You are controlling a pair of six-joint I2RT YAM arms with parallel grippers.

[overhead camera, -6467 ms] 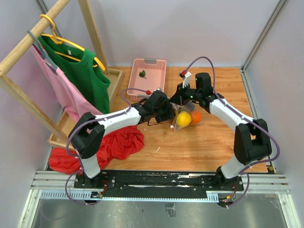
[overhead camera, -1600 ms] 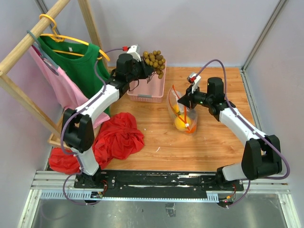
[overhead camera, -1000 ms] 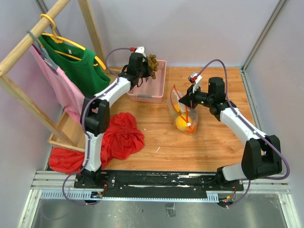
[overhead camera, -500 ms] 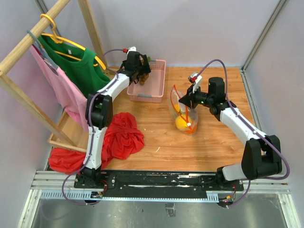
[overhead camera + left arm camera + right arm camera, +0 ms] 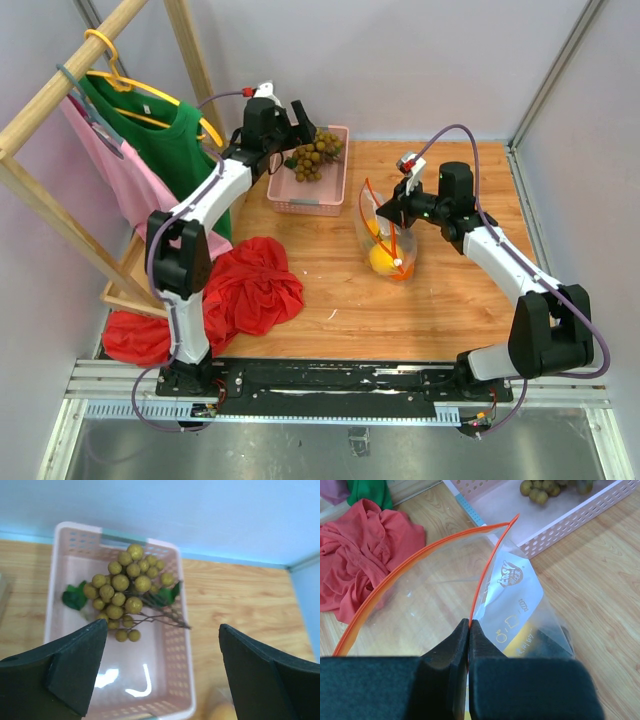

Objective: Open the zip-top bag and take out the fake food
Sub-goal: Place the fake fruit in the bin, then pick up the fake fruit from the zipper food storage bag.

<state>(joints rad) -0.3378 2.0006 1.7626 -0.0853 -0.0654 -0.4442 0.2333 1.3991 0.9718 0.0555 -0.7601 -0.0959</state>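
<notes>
Left arm: I find the left fingers point(image 5: 75, 665) spread wide with nothing between them, hanging over the pink basket point(image 5: 184, 652) at the far left of the counter point(image 5: 450, 300).
Right arm: the right fingers point(image 5: 470, 650) are pressed flat together on one lip of the zip strip point(image 5: 485, 575), holding that lip up.
Bag: the zip-top bag point(image 5: 520, 600) stands near the middle of the counter, just right of the basket. Its mouth gapes, and the free lip curves away toward the red cloth point(image 5: 365, 545).
Food out of the bag: the tan-brown bunch point(image 5: 122, 587) sits inside the basket's outline, directly below the open left fingers, with green leaves at its sides. I cannot tell whether it rests on the basket floor.
Food in the bag: a yellow fruit point(image 5: 382, 258) lies at the bottom of the bag, with more yellow and orange showing beside it through the plastic. I cannot count the pieces.
Surroundings: the red cloth lies in a heap at the near left, well apart from the bag. A green garment point(image 5: 165, 135) and a pink one hang on a wooden rail at the far left.
</notes>
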